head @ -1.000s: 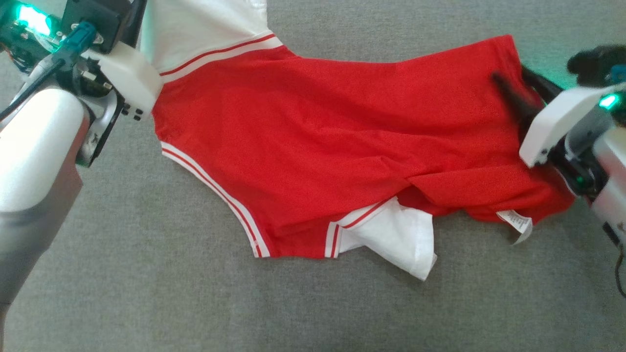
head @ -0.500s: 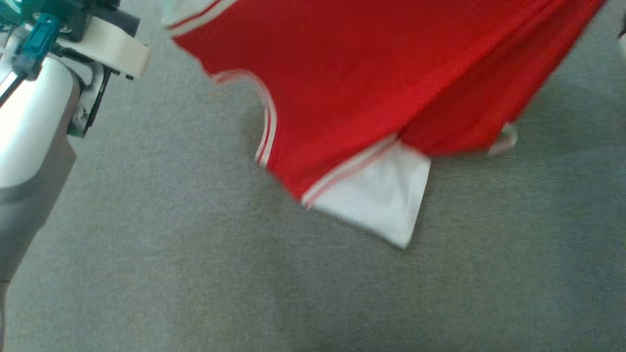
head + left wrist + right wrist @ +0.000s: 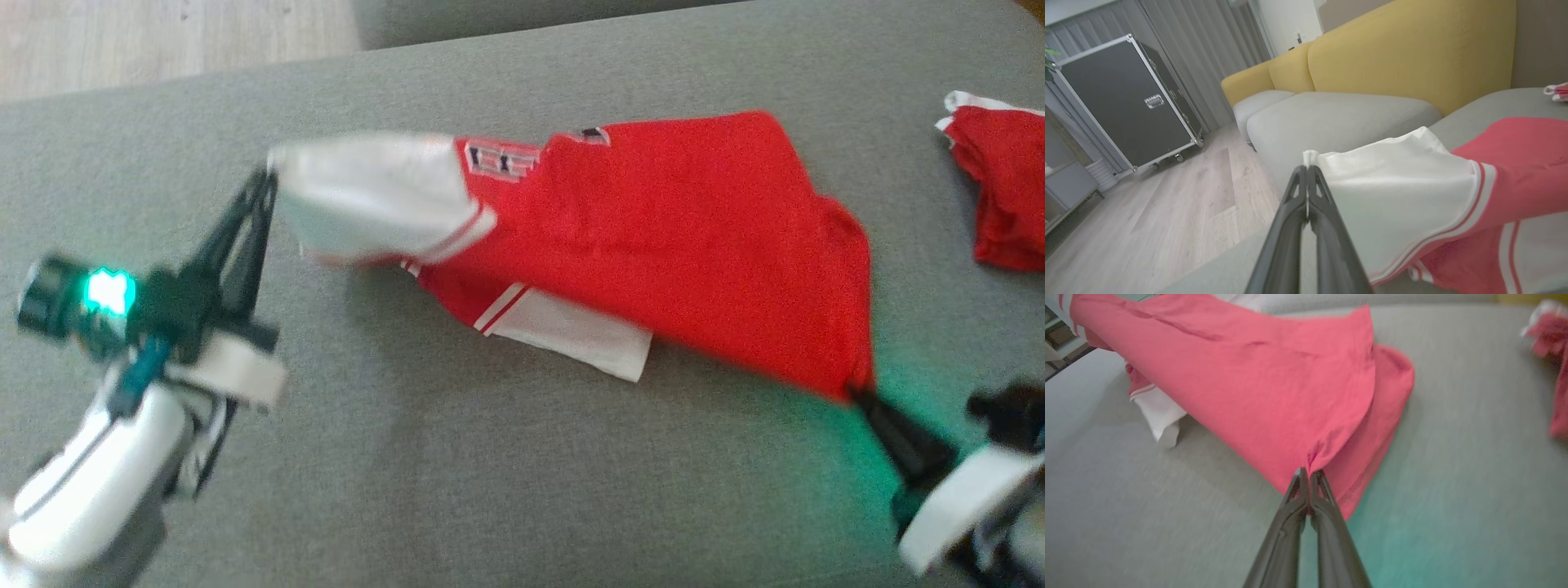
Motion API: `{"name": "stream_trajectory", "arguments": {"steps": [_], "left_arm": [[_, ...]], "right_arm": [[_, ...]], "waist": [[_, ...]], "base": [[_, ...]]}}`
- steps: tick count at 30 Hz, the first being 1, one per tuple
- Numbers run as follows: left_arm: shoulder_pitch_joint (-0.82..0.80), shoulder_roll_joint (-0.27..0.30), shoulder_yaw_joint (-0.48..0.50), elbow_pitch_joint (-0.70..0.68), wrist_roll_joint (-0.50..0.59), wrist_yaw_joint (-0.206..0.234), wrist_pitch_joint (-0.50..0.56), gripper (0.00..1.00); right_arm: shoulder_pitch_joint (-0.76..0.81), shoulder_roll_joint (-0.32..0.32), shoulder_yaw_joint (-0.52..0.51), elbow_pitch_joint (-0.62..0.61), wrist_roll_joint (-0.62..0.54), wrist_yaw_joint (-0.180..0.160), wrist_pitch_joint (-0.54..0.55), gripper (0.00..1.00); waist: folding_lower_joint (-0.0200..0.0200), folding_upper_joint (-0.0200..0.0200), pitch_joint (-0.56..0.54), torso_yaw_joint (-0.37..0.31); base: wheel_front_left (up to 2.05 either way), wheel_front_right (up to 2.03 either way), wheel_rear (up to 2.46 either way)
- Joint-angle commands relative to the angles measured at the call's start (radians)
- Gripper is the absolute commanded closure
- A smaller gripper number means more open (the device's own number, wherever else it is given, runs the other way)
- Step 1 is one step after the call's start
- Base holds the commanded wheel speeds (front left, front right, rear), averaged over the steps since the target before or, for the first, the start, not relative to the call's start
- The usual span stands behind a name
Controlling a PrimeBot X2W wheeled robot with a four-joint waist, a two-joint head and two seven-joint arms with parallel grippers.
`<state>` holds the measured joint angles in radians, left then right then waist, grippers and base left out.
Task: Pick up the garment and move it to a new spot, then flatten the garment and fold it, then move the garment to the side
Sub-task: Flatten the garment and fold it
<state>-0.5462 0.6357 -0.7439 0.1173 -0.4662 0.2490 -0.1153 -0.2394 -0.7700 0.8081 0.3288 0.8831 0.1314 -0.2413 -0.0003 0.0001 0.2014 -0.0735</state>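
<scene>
The garment (image 3: pixel 678 229) is a red shirt with white sleeves and red-and-white trim, stretched over the grey cushion between my two grippers. My left gripper (image 3: pixel 268 175) is shut on the tip of a white sleeve (image 3: pixel 1392 179) at the left, its fingers (image 3: pixel 1306 196) pressed together around the cloth. At the lower right, my right gripper (image 3: pixel 857 394) is shut on a corner of the red hem (image 3: pixel 1314 453). The other white sleeve (image 3: pixel 571 331) hangs down under the shirt's middle.
A second red garment (image 3: pixel 1004 188) lies at the cushion's far right. The grey cushion (image 3: pixel 457 474) spreads wide in front. Wooden floor (image 3: pixel 163 37) lies beyond its far left edge. A yellow sofa back (image 3: pixel 1412 53) and a black case (image 3: pixel 1126 102) stand in the left wrist view.
The head camera has swung and now looks farther out. The right gripper closed on the red hem. Both grippers now hold the shirt stretched between them.
</scene>
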Motion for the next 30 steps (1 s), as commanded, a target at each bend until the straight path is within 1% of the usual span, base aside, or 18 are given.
{"name": "stream_trajectory", "arguments": {"steps": [1,3,4,5,8,11,14,16,19,26,30], "left_arm": [[-0.020,0.051,0.056,-0.045,-0.006,0.020,0.002,1.00],[0.045,0.073,0.065,-0.092,-0.017,0.061,0.002,1.00],[0.074,0.082,0.072,-0.112,-0.023,0.080,0.001,1.00],[0.098,0.092,0.079,-0.128,-0.028,0.097,-0.001,1.00],[0.147,0.122,0.093,-0.156,-0.029,0.136,-0.002,1.00],[0.169,0.144,0.104,-0.171,-0.029,0.158,-0.001,1.00],[0.173,0.152,0.111,-0.178,-0.031,0.167,0.001,1.00],[0.168,0.152,0.112,-0.181,-0.031,0.169,0.001,1.00],[0.157,0.146,0.111,-0.183,-0.028,0.170,0.001,1.00],[0.139,0.133,0.104,-0.185,-0.022,0.173,0.002,1.00],[0.122,0.125,0.092,-0.184,-0.014,0.167,0.010,1.00]], "right_arm": [[0.022,-0.017,-0.020,-0.029,0.007,-0.001,-0.005,1.00],[0.093,0.012,-0.037,-0.045,-0.006,-0.001,0.004,1.00],[0.120,0.029,-0.045,-0.055,-0.009,-0.001,0.014,0.91],[0.140,0.045,-0.058,-0.066,-0.007,-0.001,0.023,0.00],[0.173,0.067,-0.096,-0.131,0.029,-0.001,0.044,0.00],[0.170,0.046,-0.149,-0.207,0.094,-0.001,0.061,0.00],[0.149,0.023,-0.204,-0.237,0.156,-0.001,0.080,0.00],[0.127,0.019,-0.223,-0.222,0.176,-0.001,0.098,0.00],[0.086,0.038,-0.226,-0.195,0.204,-0.001,0.124,0.00],[-0.025,0.085,-0.174,-0.091,0.231,-0.001,0.152,0.00],[-0.076,0.097,-0.134,-0.035,0.260,-0.001,0.164,0.00]], "waist": [[0.0003,-0.0001,-0.004,-0.007],[0.0003,-0.0001,-0.006,-0.011],[0.0003,-0.0001,-0.006,-0.012],[0.0003,-0.0001,-0.005,-0.013],[0.0003,-0.0001,-0.004,-0.011],[0.0003,-0.0001,-0.003,-0.006],[0.0003,-0.0001,0.003,0.004],[0.0003,-0.0001,0.011,0.014],[0.0003,-0.0001,0.025,0.027],[0.0003,-0.0001,0.058,0.051],[0.0003,-0.0001,0.070,0.065]], "base": [[0.00,0.00,0.00],[0.00,0.00,0.00],[0.00,0.00,0.00],[0.00,0.00,0.00],[0.00,0.00,0.00],[0.00,0.00,0.00],[0.00,0.00,0.00],[0.00,0.00,0.00],[0.00,0.00,0.00],[0.00,0.00,0.00],[0.00,0.00,0.00]]}}
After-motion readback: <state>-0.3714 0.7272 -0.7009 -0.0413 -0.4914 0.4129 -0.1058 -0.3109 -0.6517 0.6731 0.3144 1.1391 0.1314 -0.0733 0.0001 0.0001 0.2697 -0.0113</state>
